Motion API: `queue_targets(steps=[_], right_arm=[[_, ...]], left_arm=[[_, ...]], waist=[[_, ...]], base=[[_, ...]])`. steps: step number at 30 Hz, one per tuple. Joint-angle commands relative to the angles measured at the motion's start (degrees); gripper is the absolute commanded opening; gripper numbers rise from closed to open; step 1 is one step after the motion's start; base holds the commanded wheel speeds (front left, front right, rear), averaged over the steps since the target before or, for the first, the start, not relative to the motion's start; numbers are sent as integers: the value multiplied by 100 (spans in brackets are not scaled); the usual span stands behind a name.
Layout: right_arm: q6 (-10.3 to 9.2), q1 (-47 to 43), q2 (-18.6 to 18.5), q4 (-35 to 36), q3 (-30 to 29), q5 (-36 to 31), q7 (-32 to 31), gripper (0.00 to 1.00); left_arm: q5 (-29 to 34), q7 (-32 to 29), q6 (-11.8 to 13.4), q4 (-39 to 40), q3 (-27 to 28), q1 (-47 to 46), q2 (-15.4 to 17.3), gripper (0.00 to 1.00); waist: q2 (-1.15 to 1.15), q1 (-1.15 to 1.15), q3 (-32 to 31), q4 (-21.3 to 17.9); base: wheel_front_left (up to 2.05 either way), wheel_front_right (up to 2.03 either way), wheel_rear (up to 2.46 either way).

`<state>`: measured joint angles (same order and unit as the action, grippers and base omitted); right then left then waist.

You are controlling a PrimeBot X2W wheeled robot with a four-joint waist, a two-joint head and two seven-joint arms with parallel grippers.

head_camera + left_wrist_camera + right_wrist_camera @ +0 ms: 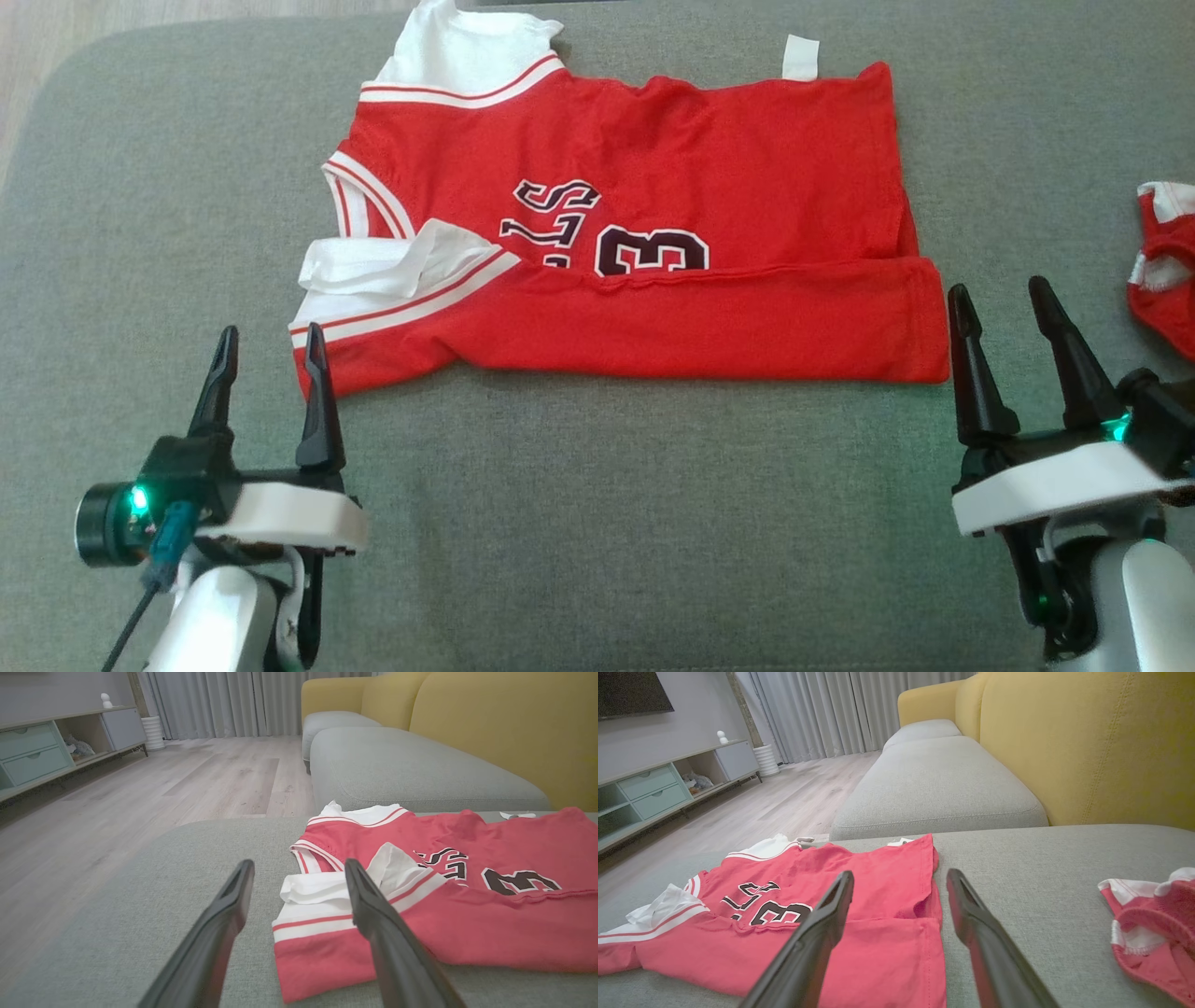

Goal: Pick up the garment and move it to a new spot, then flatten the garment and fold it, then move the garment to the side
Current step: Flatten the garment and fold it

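Spread and empty sit left pincer (pixel 271 329) and right pincer (pixel 1000 286); I see the half-folded red-and-white fabric jersey (pixel 709 205) lying between them on a grey fabric cushion (pixel 597 485).

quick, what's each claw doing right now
left claw: open, holding nothing
right claw: open, holding nothing

Soft, even light, hardly any shadows; head view's kinda hazy, wrist views blur the fingers (pixel 205 947) up close.
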<state>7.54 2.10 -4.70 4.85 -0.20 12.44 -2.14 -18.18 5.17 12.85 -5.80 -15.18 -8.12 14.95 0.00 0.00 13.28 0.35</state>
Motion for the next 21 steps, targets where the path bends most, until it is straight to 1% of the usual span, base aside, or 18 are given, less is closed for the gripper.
queue_targets(steps=[1, 6, 8, 10, 12, 16, 21], right_arm=[[-5, 102, -7, 233, 135, -41, -15, 100], [-5, 109, 10, 273, 107, -18, -47, 100], [-5, 122, 12, 268, 83, -4, -78, 100], [-5, 152, -21, 177, 69, 8, -128, 100], [-5, 196, -74, -58, 54, 37, -191, 100], [-5, 384, -231, -778, 72, 151, -199, 100], [-5, 736, -355, -1578, 182, 288, -150, 100]], left_arm=[[-27, 2, 0, 185, 217, -168, 146, 100], [-70, -63, 0, 181, 214, -208, 163, 100], [-149, -156, -62, 124, 193, -257, 154, 100], [-330, -378, -170, -85, 170, -325, 111, 100], [-491, -607, -317, -397, 133, -427, 102, 100], [-760, -982, -570, -1109, 82, -701, 67, 100], [-953, -1355, -762, -1737, 45, -1054, 62, 100]], waist=[[0, 0, 5, -4], [0, 0, 37, -8], [0, 0, 71, 6], [0, 0, 117, 21], [0, 0, 177, 25], [0, 0, 286, 40], [0, 0, 382, 61]], base=[[0, 0, 0], [0, 0, 0], [0, 0, 0], [0, 0, 0], [0, 0, 0], [0, 0, 0], [0, 0, 0]])
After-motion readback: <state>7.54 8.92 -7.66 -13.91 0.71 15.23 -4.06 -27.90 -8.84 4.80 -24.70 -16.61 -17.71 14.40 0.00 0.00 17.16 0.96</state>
